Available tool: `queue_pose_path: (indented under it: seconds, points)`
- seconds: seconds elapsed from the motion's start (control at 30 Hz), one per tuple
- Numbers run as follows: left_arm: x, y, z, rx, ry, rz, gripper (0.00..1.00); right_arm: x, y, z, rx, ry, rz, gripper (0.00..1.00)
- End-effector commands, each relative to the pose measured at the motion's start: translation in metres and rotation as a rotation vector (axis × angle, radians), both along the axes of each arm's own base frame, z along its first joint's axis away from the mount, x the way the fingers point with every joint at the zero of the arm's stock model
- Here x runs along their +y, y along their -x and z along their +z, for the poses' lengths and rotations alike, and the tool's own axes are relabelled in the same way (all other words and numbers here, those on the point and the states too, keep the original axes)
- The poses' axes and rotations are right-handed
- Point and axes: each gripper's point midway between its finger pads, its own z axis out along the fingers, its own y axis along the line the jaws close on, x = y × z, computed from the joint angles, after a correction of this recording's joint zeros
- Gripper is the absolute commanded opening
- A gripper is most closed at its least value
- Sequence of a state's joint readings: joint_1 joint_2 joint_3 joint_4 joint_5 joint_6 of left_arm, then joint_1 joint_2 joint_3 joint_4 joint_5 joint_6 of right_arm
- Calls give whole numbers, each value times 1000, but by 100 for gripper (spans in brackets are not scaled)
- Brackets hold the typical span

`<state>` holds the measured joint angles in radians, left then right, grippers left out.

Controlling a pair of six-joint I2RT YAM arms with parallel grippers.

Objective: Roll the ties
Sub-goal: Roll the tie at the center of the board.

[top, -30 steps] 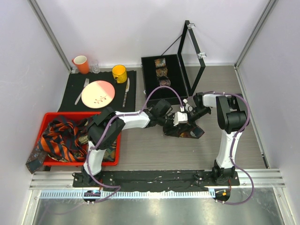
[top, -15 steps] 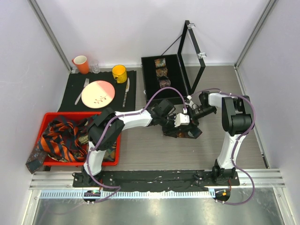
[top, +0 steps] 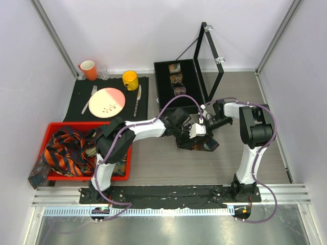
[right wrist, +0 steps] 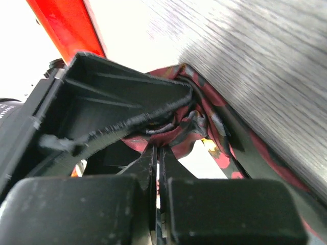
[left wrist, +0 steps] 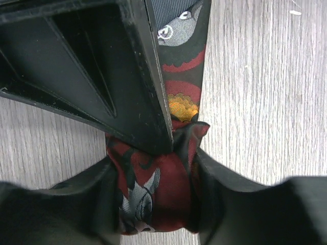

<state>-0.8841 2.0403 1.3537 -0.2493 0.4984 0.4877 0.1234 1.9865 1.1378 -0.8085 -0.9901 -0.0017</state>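
The left gripper [left wrist: 153, 201], half spread, clamps the coiled end of one dark red tie [left wrist: 181, 99] at the middle of the tabletop [top: 168, 171]. The right gripper [right wrist: 156, 153] is clenched tight, its tips at that coil. Three rolled ties [top: 176, 78] sit in the black case [top: 162, 94] at the far edge; the heap of ties [top: 66, 153] in the red bin [top: 66, 124] defies counting.

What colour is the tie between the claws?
The tie is dark red with black, grey and yellow-orange, clearest in the left wrist view.

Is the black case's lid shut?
No, the lid stands upright off the black case, leaving three rolled ties exposed inside.
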Motion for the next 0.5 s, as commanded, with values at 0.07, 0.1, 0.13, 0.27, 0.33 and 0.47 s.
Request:
queue_pose_path:
  seconds: [0.07, 0.1, 0.13, 0.27, 0.33, 0.47]
  points:
    - [19, 11, -8, 132, -32, 14, 64, -38, -3, -47, -80, 242, 21, 1]
    - [14, 10, 0, 136, -1, 9, 66, -41, -3, -49, -79, 254, 19, 1]
    - [9, 9, 5, 135, 20, 2, 67, -44, -2, -52, -76, 274, 18, 1]
    - [-9, 1, 25, 111, 115, 2, 72, -56, -4, -61, -67, 334, 4, 1]
    - [-15, -2, 30, 112, 138, 5, 72, -60, -6, -64, -65, 353, -6, 1]
    - [-27, -3, 31, 103, 168, -12, 74, -63, -13, -68, -57, 382, -32, 1]
